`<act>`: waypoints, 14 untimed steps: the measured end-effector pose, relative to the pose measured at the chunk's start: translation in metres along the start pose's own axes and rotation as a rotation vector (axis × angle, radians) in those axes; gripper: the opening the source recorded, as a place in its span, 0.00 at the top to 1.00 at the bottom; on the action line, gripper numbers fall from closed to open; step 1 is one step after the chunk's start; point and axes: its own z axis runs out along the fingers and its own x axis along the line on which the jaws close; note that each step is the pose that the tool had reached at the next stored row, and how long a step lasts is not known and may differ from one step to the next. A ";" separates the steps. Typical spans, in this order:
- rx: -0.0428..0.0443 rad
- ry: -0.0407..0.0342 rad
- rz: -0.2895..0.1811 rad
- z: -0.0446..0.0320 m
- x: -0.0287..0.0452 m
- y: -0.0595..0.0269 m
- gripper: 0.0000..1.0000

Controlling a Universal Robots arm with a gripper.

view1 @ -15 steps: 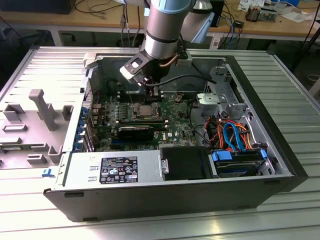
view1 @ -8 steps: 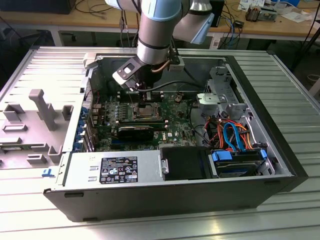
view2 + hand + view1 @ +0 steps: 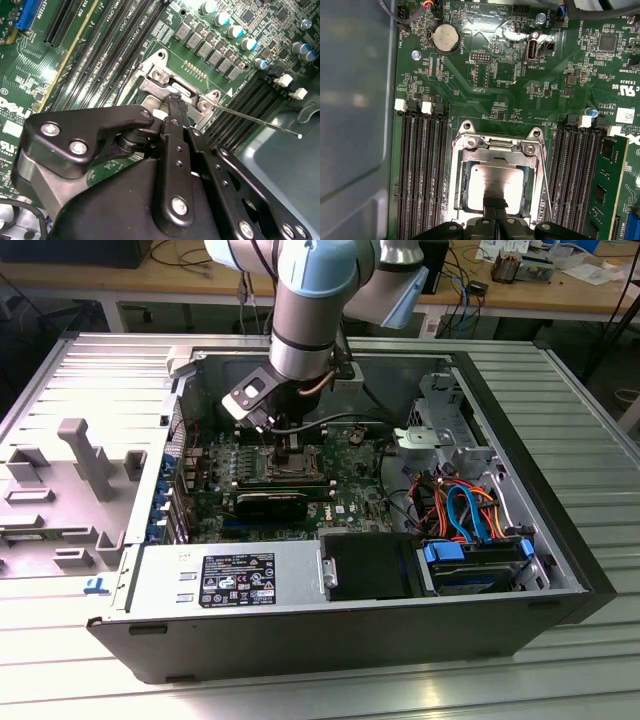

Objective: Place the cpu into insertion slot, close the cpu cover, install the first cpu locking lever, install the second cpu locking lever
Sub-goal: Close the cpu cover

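Gripper (image 3: 495, 204) fingers pressed together, tips at cpu (image 3: 495, 177) (w/ cpu cover (image 3: 495, 156) flat round it); in exterior view, arm (image 3: 310, 310) at 12 o'clock of black block (image 3: 272, 503).

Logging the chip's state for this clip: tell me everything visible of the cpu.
The cpu is a flat square chip with a dull silver-grey metal top, lying level in the insertion slot. The silvery cpu cover frames it, its top showing through the window. The gripper, shut, overlaps one edge; whether it touches is unclear.
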 end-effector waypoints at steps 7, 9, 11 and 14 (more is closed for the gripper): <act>0.0001 -0.0004 0.000 0.0009 -0.0014 0.0026 0.89; 0.0000 -0.0001 0.000 0.0000 -0.0020 0.0092 0.89; 0.0002 0.0002 0.000 -0.0012 -0.0026 0.0147 0.89; 0.0032 0.0004 0.000 -0.0041 -0.0037 0.0260 0.89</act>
